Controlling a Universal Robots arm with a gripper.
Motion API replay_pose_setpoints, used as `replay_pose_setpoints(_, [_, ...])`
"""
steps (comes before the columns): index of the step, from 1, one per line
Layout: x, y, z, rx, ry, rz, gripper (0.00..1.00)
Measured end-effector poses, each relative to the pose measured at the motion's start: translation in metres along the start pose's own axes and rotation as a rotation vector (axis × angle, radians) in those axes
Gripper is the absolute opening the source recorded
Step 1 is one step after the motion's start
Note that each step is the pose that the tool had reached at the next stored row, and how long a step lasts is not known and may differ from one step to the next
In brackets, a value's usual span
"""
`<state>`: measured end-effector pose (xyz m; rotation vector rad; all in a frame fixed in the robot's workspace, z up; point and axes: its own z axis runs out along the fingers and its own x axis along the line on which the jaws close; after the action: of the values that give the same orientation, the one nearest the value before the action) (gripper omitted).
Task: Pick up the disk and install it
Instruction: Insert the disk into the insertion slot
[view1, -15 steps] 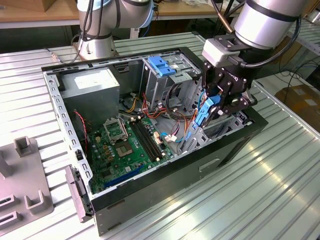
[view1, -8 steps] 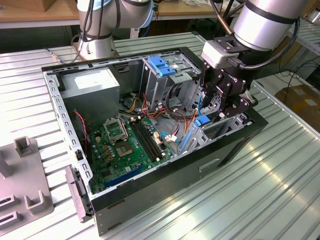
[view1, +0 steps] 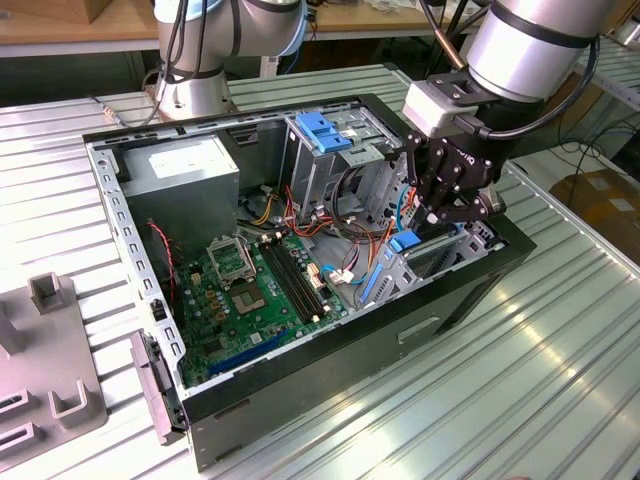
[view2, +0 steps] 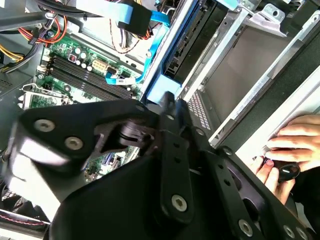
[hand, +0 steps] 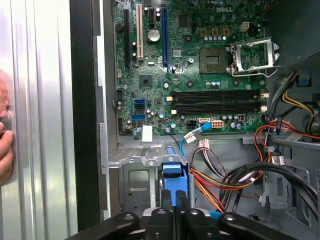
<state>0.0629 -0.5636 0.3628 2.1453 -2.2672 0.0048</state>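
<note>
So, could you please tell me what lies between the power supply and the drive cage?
A bundle of red, yellow and orange wires lies between the power supply and the drive cage, in the exterior view.

Print check: little legible.
White silkscreen logo on motherboard (hand: 190, 70) edge; power supply (view1: 185, 172) label and blue cable's white tag (view2: 121, 80) too small to read.

A ribbed metal table (view1: 560, 380) carries an open computer case (view1: 330, 385) mid-frame, a grey holder (view1: 50, 380) lower left, the arm's base (view1: 195, 95) upper left.
</note>
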Motion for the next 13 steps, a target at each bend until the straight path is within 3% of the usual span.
replay_pose_setpoints(1, [0.0000, 0.0000, 0.0000, 0.0000, -0.0001, 0.000, 0.12])
replay_pose_setpoints(3, [0.0000, -0.0001, 0.0000, 0.0000, 0.0000, 0.000, 0.11])
replay_pose_setpoints(13, [0.0000, -0.0001, 0.0000, 0.0000, 0.0000, 0.000, 0.11])
